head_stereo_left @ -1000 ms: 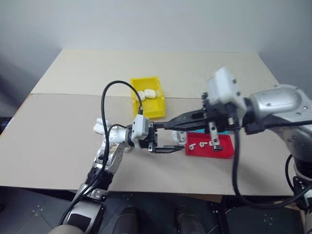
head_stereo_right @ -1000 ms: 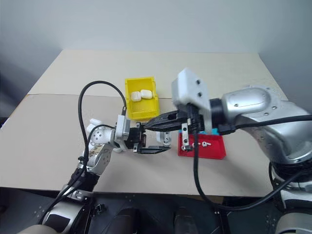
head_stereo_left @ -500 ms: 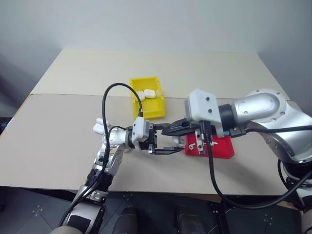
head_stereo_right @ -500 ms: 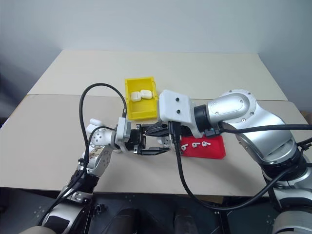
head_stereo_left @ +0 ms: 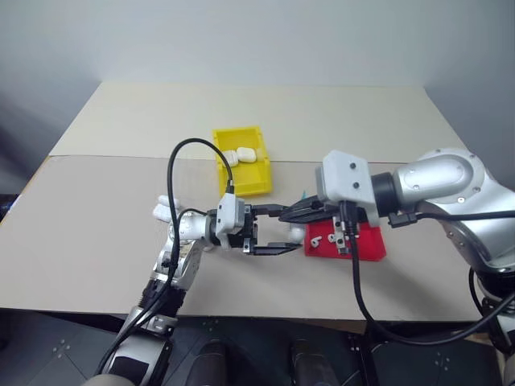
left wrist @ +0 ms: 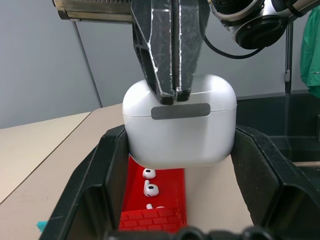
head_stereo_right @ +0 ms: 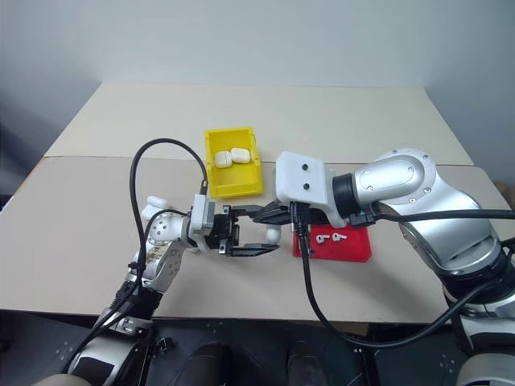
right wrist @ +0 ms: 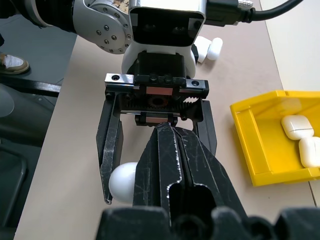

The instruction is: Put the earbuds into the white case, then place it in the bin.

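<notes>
My left gripper (head_stereo_left: 272,234) is shut on the white case (left wrist: 180,130), holding it by its sides well above the table, beside the red tray. The case's lid looks closed. My right gripper (left wrist: 172,97) is shut, and its joined fingertips rest on the top of the case; it reaches in from the right (head_stereo_right: 257,215). Three earbuds (head_stereo_right: 328,238) lie in the red tray (head_stereo_left: 368,248), and they also show under the held case (left wrist: 149,189). The yellow bin (head_stereo_left: 259,183) stands behind my left gripper, with two white cases (head_stereo_left: 241,155) in it.
The table (head_stereo_left: 105,201) is a wide beige surface with open room to the left and at the back. Its front edge lies well in front of both grippers. A black cable (head_stereo_left: 173,173) loops above my left arm.
My right wrist has rolled, and its shut gripper has come down and in onto the top of the held case. My left gripper and the case have kept still.
</notes>
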Available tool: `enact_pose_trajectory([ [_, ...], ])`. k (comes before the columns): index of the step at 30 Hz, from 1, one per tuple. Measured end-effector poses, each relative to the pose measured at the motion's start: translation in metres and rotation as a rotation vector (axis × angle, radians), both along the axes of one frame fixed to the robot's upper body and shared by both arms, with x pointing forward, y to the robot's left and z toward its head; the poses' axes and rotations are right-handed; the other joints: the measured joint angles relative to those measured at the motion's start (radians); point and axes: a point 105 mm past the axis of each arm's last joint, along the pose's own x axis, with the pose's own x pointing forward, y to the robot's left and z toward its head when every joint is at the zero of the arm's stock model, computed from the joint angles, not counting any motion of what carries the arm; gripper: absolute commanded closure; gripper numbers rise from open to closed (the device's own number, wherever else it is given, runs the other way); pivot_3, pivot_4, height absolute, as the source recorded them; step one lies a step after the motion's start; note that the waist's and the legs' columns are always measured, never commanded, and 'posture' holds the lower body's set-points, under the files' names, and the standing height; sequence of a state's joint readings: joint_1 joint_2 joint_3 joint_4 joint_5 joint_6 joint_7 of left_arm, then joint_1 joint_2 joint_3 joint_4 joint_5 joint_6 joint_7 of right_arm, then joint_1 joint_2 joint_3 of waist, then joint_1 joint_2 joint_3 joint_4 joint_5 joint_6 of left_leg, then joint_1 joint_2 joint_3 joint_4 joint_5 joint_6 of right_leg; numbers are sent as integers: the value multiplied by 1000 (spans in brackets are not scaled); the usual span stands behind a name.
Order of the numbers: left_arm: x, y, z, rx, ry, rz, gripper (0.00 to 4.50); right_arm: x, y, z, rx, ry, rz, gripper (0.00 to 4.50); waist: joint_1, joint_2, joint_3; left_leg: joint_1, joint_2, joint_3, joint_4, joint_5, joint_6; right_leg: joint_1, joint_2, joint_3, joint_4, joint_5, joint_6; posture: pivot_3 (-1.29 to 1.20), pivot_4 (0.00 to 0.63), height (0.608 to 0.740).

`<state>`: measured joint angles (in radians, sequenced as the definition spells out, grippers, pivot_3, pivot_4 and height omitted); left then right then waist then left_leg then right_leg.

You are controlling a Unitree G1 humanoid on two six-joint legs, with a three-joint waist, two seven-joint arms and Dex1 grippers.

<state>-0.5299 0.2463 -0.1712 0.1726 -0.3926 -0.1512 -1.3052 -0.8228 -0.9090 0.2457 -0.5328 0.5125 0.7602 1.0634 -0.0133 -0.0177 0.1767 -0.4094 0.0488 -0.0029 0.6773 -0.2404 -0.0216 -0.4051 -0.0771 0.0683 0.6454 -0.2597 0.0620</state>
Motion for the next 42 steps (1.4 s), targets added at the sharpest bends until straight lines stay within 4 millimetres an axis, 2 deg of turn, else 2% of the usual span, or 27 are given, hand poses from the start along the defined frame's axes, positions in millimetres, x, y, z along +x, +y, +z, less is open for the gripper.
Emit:
enact_pose_trajectory([
  [3, 0, 0, 1, -8, -3, 4, 1731, 4, -4, 6, 35, -13, -35, 4481, 0, 0, 0, 0, 0, 0, 0, 0, 0, 0, 0, 0, 0, 0, 0, 0, 150, 740],
  [7, 9, 0, 10, -37, 9, 99, 1731, 16, -15, 35, 189, -80, -138, 4481, 0, 0, 0, 0, 0, 0, 0, 0, 0, 0, 0, 0, 0, 0, 0, 0, 150, 740],
  [11, 52, -2, 35, -47, 24, 449, 1731, 32, -38, 68, 378, -167, -320, 4481, 8, 0, 0, 0, -1, -1, 0, 0, 0, 1, 0, 0, 0, 0, 0, 0, 150, 740],
  [13, 74, 1, 57, -106, 21, 638, 1731, 35, -48, 76, 468, -182, -401, 4481, 11, -1, 0, -1, -1, -1, 0, 0, 0, 1, 0, -1, 0, 0, 0, 0, 150, 740],
  [15, 85, 5, 83, -245, 32, 764, 1731, 35, -58, 74, 516, -163, -457, 4481, 16, -1, 0, -2, -1, -1, 0, 0, 0, 0, 0, -1, -1, 0, 1, 0, 150, 740],
  [17, 98, 12, 110, -419, 83, 911, 1731, 36, -67, 60, 521, -125, -513, 4481, 23, -1, 0, -4, -1, -1, 0, 0, 0, 0, -1, -1, -1, 1, 1, 0, 150, 740],
  [18, 106, 16, 122, -445, 94, 1000, 1731, 38, -70, 49, 505, -95, -540, 4481, 24, -1, 0, -4, -1, -1, 1, 0, 0, 0, -1, -1, -2, 1, 1, 0, 150, 740],
  [19, 110, 18, 125, -440, 97, 1037, 1731, 38, -70, 45, 497, -83, -548, 4481, 22, -1, 0, -3, -2, -1, 0, 0, 0, 0, -1, 0, -2, 1, 1, 0, 150, 740],
  [21, 124, 22, 120, -301, 28, 1189, 1731, 40, -74, 40, 473, -84, -572, 4481, 18, -1, 0, -1, -2, -1, -1, 0, 0, 0, 0, 0, -1, 1, 1, 0, 150, 740],
  [24, 140, 29, 91, -115, -44, 1367, 1731, 41, -77, 42, 468, -101, -595, 4481, 13, -1, 0, 0, -2, -1, -1, 0, 0, 0, 0, 0, -1, 1, 1, 0, 150, 740],
  [28, 149, 34, 64, 3, 5, 1471, 1731, 41, -81, 38, 449, -103, -617, 4481, 14, -1, 0, -3, -2, -1, -1, 0, 0, -1, 0, 0, -2, 1, 1, 0, 150, 740],
  [32, 152, 37, 50, 69, 68, 1523, 1731, 40, -84, 32, 429, -99, -635, 4481, 16, -1, 0, -3, -2, -1, -1, 0, 0, -1, -1, 0, -2, 1, 1, 0, 150, 740],
  [37, 151, 31, 46, 88, 75, 1523, 132, 38, -85, 31, 412, -105, -639, 4500, 16, -1, 0, -3, -2, -1, -1, 0, 0, -1, -1, 0, -2, 1, 1, 0, 150, 740],
  [42, 152, 30, 48, 36, 136, 1508, 59, 39, -86, 30, 410, -103, -645, 4500, 16, -1, 0, -3, -2, -1, -1, 0, 0, -1, -1, 0, -2, 1, 1, 0, 150, 740],
])
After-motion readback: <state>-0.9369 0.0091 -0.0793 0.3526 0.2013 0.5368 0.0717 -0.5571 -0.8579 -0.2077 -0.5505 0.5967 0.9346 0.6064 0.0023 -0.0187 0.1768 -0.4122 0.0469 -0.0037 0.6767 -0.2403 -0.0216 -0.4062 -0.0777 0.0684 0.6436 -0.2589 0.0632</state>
